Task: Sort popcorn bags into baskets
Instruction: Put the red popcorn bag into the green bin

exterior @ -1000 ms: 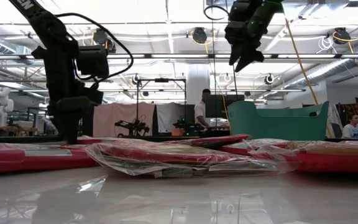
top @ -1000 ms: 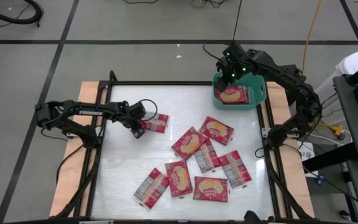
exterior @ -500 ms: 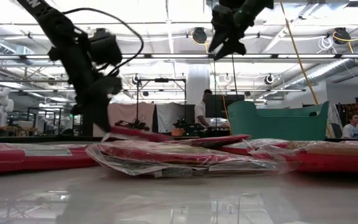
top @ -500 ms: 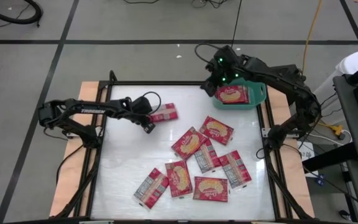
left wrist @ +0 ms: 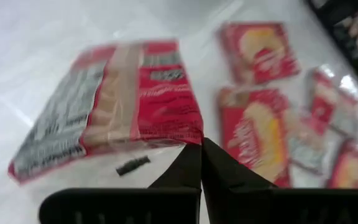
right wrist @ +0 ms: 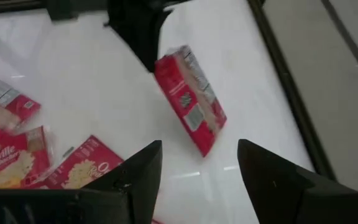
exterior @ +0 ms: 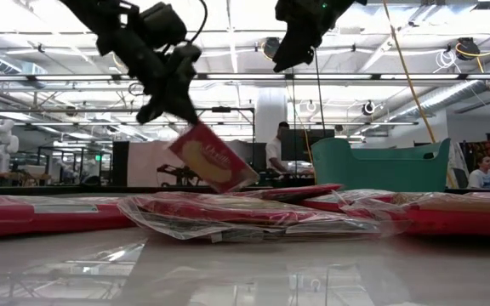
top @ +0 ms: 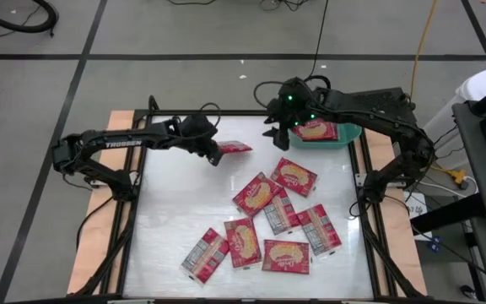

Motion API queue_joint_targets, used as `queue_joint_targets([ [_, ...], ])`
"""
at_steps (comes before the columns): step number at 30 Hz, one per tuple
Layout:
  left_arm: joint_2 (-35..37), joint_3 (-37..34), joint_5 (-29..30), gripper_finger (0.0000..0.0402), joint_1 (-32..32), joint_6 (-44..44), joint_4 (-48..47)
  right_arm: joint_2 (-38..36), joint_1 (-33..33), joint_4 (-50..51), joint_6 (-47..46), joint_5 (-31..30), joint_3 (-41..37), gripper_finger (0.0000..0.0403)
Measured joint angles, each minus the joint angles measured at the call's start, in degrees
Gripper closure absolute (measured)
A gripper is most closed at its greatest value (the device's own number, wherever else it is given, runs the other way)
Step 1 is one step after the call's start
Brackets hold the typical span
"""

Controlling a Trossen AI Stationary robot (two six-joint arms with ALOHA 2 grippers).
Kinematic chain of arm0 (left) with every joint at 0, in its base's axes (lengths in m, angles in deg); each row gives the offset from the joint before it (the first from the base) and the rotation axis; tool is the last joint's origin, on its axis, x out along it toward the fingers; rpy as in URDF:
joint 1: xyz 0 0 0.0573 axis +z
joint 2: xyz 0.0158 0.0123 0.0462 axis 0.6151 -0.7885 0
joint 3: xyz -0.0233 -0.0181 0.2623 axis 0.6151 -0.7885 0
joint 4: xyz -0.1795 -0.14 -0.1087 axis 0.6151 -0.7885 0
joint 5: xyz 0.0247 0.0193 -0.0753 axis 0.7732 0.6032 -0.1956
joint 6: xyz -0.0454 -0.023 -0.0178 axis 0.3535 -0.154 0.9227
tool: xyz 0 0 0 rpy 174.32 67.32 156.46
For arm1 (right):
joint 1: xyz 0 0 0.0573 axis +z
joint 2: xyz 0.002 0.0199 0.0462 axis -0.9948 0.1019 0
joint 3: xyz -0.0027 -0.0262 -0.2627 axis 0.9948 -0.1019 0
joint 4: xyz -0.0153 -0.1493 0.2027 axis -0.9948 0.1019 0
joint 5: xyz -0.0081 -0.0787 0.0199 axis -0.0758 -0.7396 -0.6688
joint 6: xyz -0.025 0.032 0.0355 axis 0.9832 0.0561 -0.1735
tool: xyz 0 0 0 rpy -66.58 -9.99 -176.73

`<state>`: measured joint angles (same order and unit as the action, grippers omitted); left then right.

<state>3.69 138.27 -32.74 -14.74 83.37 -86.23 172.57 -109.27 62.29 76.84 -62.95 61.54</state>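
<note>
We see the left pincer [top: 216, 152] clenched on one popcorn bag [top: 234, 148], lifted off the desk [top: 175, 211] near its far edge. More popcorn bags [top: 264, 221] lie scattered toward the near right. The right pincer [top: 275, 127] hangs released beside the teal basket [top: 348, 137] at the far right corner, which holds a bag

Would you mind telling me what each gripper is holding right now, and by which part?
The left gripper pinches one popcorn bag by an edge, lifted clear of the table. The right gripper is open and holds nothing.
</note>
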Motion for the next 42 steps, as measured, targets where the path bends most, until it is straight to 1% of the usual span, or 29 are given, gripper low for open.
queue_joint_targets([
  [6,0.02,4.48,-0.63,0.0401,0.07,2.7,0.02,0.04,2.36,-6.79,0.48,-0.25,-5.91,0.0168],
  [10,0.02,5.65,-1.08,0.0401,0.55,6.31,1.43,0.04,4.05,-15.64,-1.28,-0.17,-11.55,0.0157],
  [16,0.02,5.73,-2.26,0.0401,0.76,9.82,6.83,0.04,5.59,-31.76,-6.89,-0.28,-21.02,0.0156],
  [18,0.02,5.73,-3.04,0.0401,0.76,10.64,8.41,0.04,5.77,-35.67,-9.37,-1.61,-23.89,0.0156],
  [22,0.04,5.73,-5.02,0.0401,0.76,11.53,10.98,0.04,6.11,-38.16,-11.57,-4.49,-27.87,0.0156],
  [26,0.04,5.73,-6.05,0.0401,0.37,11.52,12.83,0.04,6.11,-38.76,-11.54,-4.73,-29.24,0.0156],
  [29,0.04,5.73,-8.16,0.0401,0.36,11.51,15.16,0.04,6.11,-38.67,-11.39,-4.75,-30.1,0.0156],
  [33,0.04,5.73,-8.95,0.0401,-0.06,11.5,18.24,0.04,6.11,-39.83,-10.15,-4.59,-31.41,0.0157],
  [35,0.07,5.73,-10.15,0.0401,-0.04,11.48,19.63,0.04,6.11,-42.23,-10.13,-4.59,-32.26,0.0164],
  [37,0.09,5.73,-11.09,0.0401,-0.04,11.5,20.38,0.04,6.1,-45.4,-10.53,-4.59,-32.88,0.0183],
  [39,0.11,5.73,-11.18,0.0401,-0.07,11.27,20.41,0.04,6.09,-47.65,-11.88,-4.58,-33.15,0.0214],
  [42,0.11,5.73,-11.21,0.0401,-0.07,9.79,20.44,0.04,5.97,-49.71,-14.52,-3.64,-33.2,0.0276],
])
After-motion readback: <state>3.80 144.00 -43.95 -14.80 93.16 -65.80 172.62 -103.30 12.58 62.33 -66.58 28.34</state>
